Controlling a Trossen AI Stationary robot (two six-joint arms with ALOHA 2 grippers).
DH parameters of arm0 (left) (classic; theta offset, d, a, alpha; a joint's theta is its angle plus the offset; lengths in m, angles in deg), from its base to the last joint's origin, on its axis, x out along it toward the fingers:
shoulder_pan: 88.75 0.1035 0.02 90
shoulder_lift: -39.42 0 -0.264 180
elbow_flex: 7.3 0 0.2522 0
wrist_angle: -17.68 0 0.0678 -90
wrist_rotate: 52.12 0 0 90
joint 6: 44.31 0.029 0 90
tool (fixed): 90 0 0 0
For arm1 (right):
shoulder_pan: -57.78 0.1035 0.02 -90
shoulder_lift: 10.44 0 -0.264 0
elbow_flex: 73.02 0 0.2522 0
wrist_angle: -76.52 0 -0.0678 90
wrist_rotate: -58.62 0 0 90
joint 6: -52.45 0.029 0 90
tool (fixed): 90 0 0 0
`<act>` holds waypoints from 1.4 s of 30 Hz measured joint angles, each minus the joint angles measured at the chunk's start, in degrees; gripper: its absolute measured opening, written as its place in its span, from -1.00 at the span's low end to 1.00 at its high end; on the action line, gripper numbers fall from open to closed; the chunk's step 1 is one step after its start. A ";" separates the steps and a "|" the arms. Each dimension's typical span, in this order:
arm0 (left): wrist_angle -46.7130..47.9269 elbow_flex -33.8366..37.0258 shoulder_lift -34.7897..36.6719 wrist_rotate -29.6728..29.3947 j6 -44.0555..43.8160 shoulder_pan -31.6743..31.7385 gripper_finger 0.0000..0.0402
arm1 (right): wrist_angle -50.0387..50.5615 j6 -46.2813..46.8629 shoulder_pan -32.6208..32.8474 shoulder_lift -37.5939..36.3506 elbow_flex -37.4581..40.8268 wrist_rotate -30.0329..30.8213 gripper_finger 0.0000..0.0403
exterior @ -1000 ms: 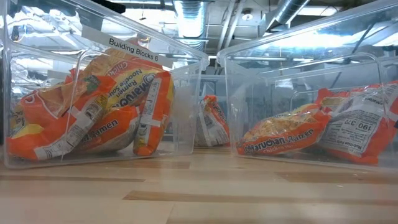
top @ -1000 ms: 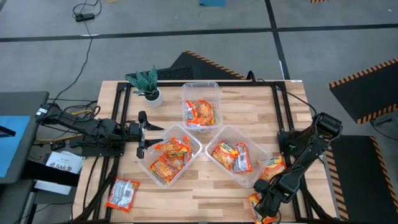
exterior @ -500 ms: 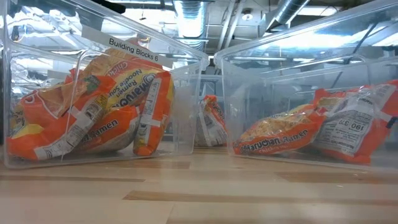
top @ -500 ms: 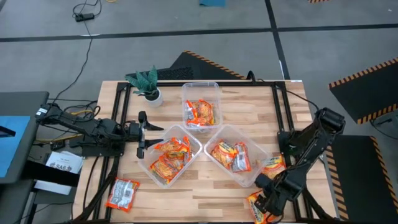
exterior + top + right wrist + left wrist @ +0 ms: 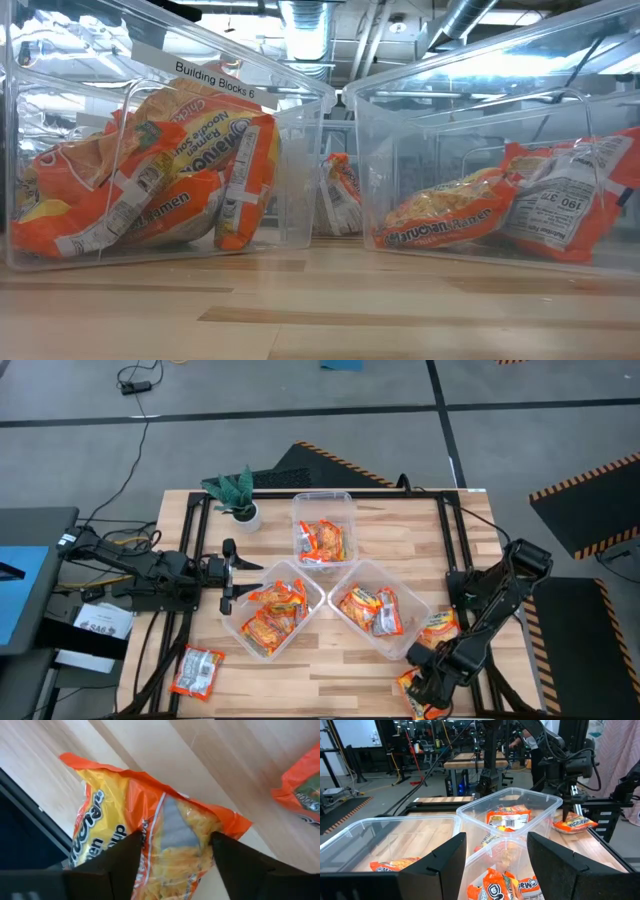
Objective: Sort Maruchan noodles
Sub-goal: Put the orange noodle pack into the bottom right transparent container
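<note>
I count 3 clear plastic tubs on the desk (image 5: 400, 530). The far tub (image 5: 323, 527) sits near the potted plant (image 5: 236, 493) and holds about 2 Maruchan noodle packets (image 5: 323, 541). The near-left tub (image 5: 272, 608) holds a heap of packets (image 5: 270, 614); I make out roughly 4, overlapping, so the count is loose. The near-right tub (image 5: 378, 608) holds 2 packets (image 5: 373, 610), 1 showing a silver-grey side. In the low view the 2 near tubs stand close to the camera, the left 1 carrying a label reading "Building Blocks 6" (image 5: 214, 80), with packets slumped against the walls, and the far tub shows between them.

Outside the tubs I see 3 loose packets: 1 (image 5: 197, 671) at the desk's near-left corner, 1 (image 5: 440, 626) just beside the near-right tub, and 1 (image 5: 414, 691) at the near-right edge under the right arm.

My right gripper (image 5: 425, 695) is down over that edge packet; in the right wrist view the packet (image 5: 150, 840) lies between the 2 spread fingers (image 5: 125, 857), which stand apart on either side of it, not closed.

My left gripper (image 5: 232, 576) hovers at the left rim of the near-left tub, fingers spread wide and holding nothing.
</note>
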State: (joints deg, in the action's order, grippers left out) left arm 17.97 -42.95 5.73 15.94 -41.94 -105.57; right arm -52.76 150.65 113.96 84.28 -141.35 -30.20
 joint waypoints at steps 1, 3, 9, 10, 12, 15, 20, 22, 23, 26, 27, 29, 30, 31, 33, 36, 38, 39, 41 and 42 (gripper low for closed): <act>0.00 0.00 0.00 0.00 0.00 -0.01 -0.01 | 0.22 -0.63 0.00 0.04 0.00 -0.29 0.23; 0.00 0.00 -0.01 -0.01 0.00 -0.01 -0.01 | 0.55 -1.59 -0.01 0.04 0.00 -0.69 0.03; -0.02 0.00 -0.01 -0.02 0.00 -0.02 -0.01 | -1.32 -7.38 0.04 0.02 0.08 -3.71 -0.87; -0.04 0.00 -0.01 -0.04 0.00 -0.01 -0.01 | -2.19 -8.20 -0.08 -0.10 0.11 -4.59 -0.91; -0.07 0.00 0.00 -0.04 0.00 0.00 -0.01 | -3.92 -8.70 -0.17 -0.91 0.28 -6.73 -0.91; -0.15 0.00 -0.02 -0.09 0.00 -0.02 -0.01 | -6.36 -8.51 -0.92 -3.87 0.61 -7.93 -0.94; -0.57 -0.02 -0.02 -0.11 0.00 0.00 -0.01 | -16.44 -11.84 -4.39 -12.23 0.42 -1.02 -0.96; -0.57 -0.02 -0.02 -0.11 0.00 0.00 -0.01 | -20.47 -17.89 -6.29 -15.42 0.42 3.72 -0.96; -0.57 -0.02 -0.02 -0.11 0.00 0.00 -0.01 | -22.17 -21.90 -7.50 -16.95 0.29 5.90 -0.96; -0.57 -0.02 -0.02 -0.10 0.00 -0.01 -0.01 | -22.46 -34.60 -11.89 -20.70 -1.30 10.27 -0.96; -0.57 -0.02 -0.02 -0.09 0.00 0.00 -0.01 | -21.87 -38.90 -13.54 -21.73 -1.93 11.53 -0.96; -0.57 -0.02 -0.02 -0.10 0.00 -0.01 -0.01 | -21.42 -47.07 -16.85 -23.62 -3.26 14.21 -0.95; -0.57 -0.02 -0.02 -0.09 0.00 0.00 -0.01 | -20.53 -50.22 -18.36 -24.58 -3.97 15.58 -0.94; -0.57 -0.02 -0.02 -0.09 0.00 -0.02 -0.01 | -19.03 -52.54 -19.80 -25.50 -4.51 16.97 -0.93; -0.53 -0.02 -0.02 -0.09 0.00 0.00 -0.01 | -14.24 -54.88 -22.68 -26.91 -5.59 18.54 -0.92; -0.07 -0.02 -0.02 -0.09 0.00 0.00 -0.01 | -3.65 -54.42 -26.07 -28.10 -6.79 18.63 -0.93; 0.55 -0.02 -0.02 -0.08 -0.27 0.00 -0.01 | 3.02 -51.68 -27.63 -28.68 -7.26 18.68 -0.93; 0.77 -0.02 -0.02 -0.07 -0.51 -0.01 -0.01 | 6.59 -49.86 -28.22 -28.95 -7.30 18.54 -0.92; 0.90 -0.02 -0.02 -0.07 -0.85 0.00 -0.01 | 12.72 -46.02 -28.87 -29.10 -7.30 17.93 -0.89; 0.87 -0.02 -0.02 -0.07 -1.09 0.00 -0.01 | 14.99 -44.58 -29.09 -29.07 -7.30 17.37 -0.86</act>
State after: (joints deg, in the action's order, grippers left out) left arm 18.84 -42.97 5.71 15.88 -43.03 -105.57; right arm -37.77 106.07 84.87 55.20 -148.65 -12.83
